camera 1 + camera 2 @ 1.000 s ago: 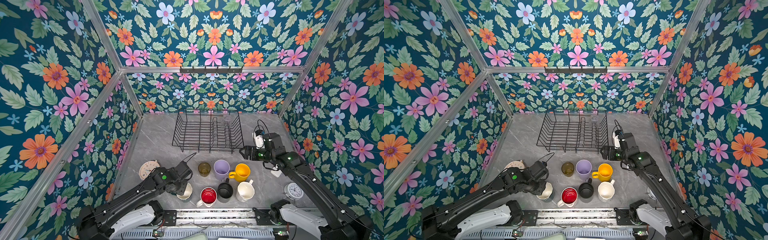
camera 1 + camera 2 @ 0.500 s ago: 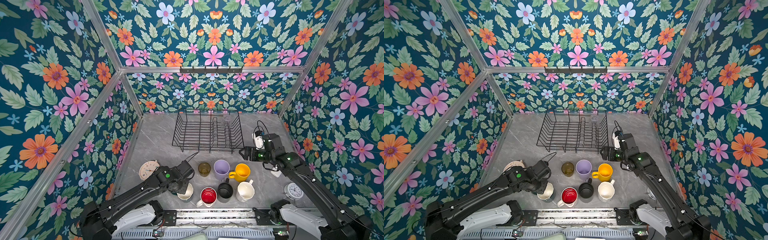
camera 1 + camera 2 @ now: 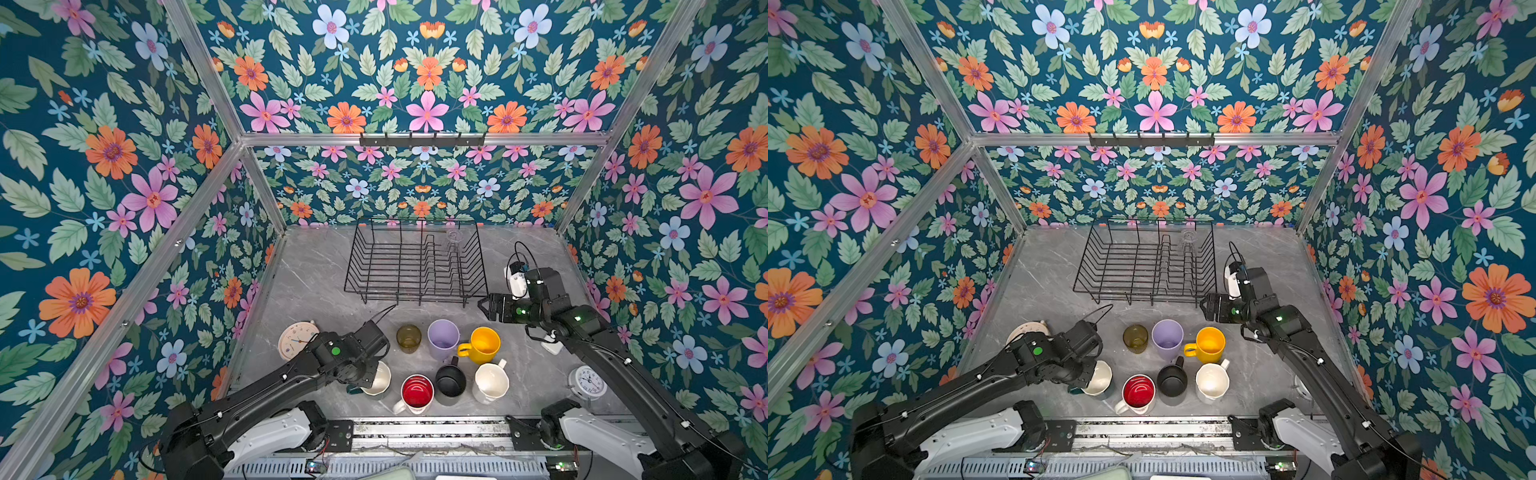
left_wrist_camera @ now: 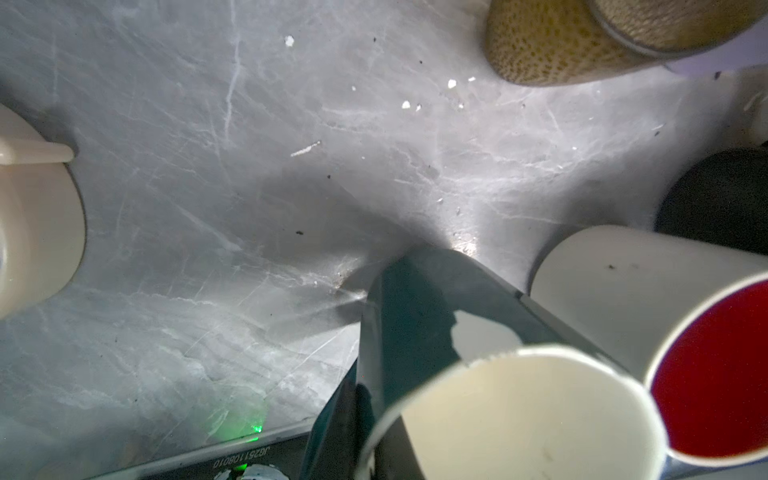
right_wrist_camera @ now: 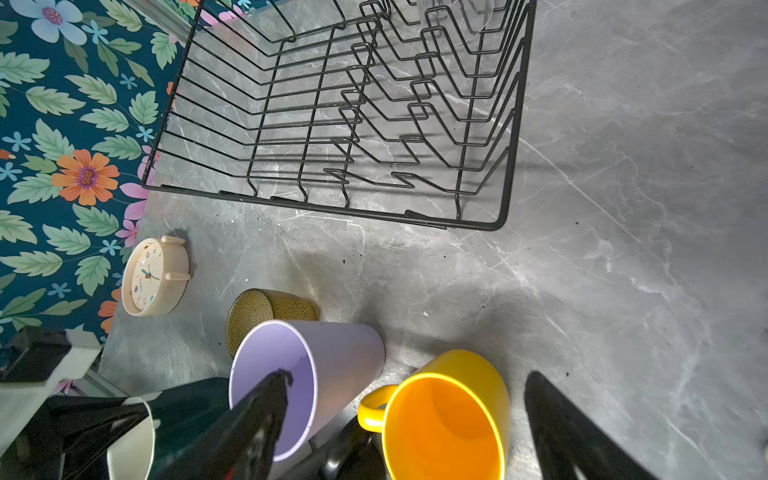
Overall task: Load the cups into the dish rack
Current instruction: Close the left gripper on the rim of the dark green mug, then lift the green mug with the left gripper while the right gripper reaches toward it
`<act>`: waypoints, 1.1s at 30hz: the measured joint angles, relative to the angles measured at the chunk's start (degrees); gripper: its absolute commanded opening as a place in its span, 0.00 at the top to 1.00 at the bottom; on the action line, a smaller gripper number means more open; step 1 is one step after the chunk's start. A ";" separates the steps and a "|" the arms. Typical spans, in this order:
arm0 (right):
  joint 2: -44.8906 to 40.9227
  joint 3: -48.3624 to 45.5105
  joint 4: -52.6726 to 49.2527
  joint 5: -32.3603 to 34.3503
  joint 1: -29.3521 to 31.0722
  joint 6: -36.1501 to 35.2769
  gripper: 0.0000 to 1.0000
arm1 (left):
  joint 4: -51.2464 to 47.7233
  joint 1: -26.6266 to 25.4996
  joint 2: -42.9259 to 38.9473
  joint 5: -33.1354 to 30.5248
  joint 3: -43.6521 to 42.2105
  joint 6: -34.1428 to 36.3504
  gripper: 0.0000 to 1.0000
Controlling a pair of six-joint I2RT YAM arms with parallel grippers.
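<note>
The left pincer (image 3: 365,380) is clamped on the dark green mug (image 3: 381,376) at its rim; the dish rack (image 3: 415,292) lies beyond it, past the olive tumbler (image 3: 408,338). The right pincer (image 3: 482,306) gapes.

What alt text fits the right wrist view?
The open right gripper frames a yellow ceramic mug and a lilac tumbler, an olive glass tumbler beside them. Beyond stands the black wire dish rack, a cream round clock nearby. The left gripper pinches a dark green mug at its rim.

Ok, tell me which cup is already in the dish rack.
The clear glass, among the upright loops at the far right of the dish rack. The rest are outside it, grouped nearer the robot.
</note>
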 measured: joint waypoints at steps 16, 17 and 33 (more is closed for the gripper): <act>-0.44 0.39 1.05 -1.46 0.00 0.42 0.11 | -5.01 0.00 -8.85 -5.70 13.90 -1.31 1.00; -0.50 0.46 1.14 -1.75 0.00 0.42 0.11 | -5.03 0.00 -9.11 -6.16 14.88 -1.16 1.00; -3.52 -1.73 11.47 -12.24 0.00 5.18 0.10 | 13.35 5.42 -7.80 -5.75 18.64 5.53 1.00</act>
